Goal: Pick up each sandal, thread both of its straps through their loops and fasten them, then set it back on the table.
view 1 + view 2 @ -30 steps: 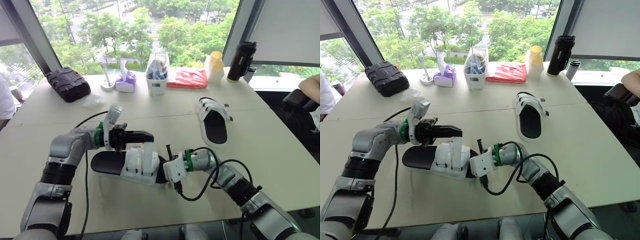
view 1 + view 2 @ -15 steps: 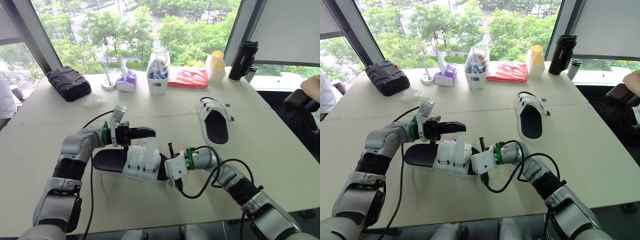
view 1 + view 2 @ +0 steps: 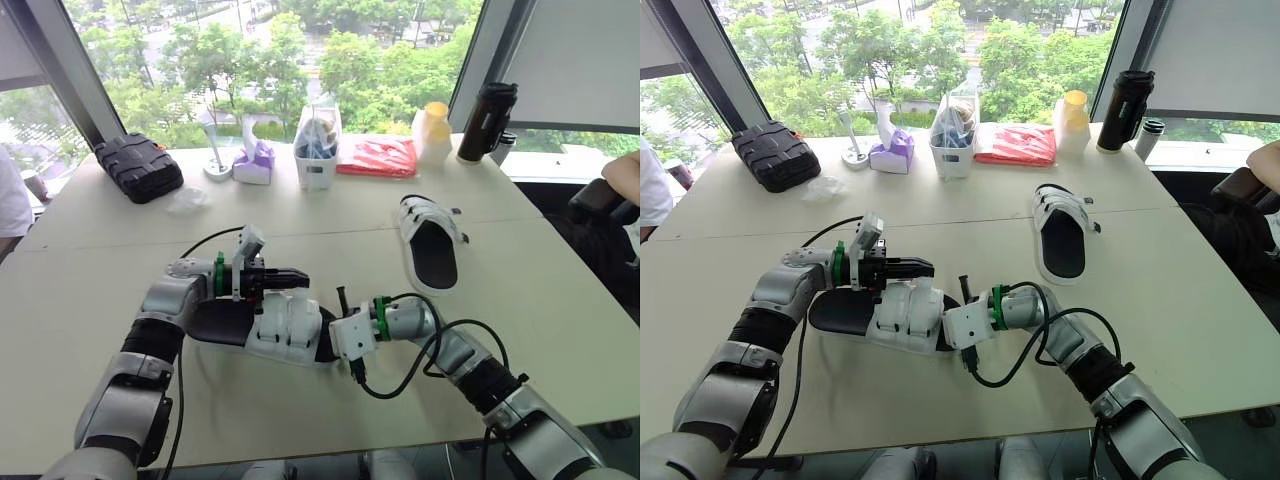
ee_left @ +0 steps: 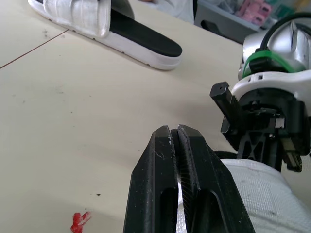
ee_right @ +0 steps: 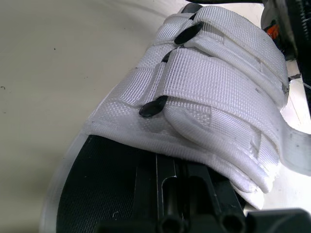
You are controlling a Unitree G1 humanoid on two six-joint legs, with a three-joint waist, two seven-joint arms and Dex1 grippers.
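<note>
Found resting on the worktop [image 3: 120,250] close in front: near sandal [image 3: 285,325]. Expect light weight, a stiffish sole, limp webbing. Take by the strap [image 5: 218,92] tip, kept taut; steady at the sole edge. Clenched on a strap end: left tool [image 3: 303,276]. Cannot tell the grip of the right tool [image 3: 338,305] at the sole's end.

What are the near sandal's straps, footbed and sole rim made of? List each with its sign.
Straps: white woven webbing, likely nylon or polyester; matte, weave ribs show.
Footbed: black, matte, finely grained; probably foam or rubber.
Sole rim: pale, smooth, translucent-looking; perhaps moulded rubber or plastic.
</note>
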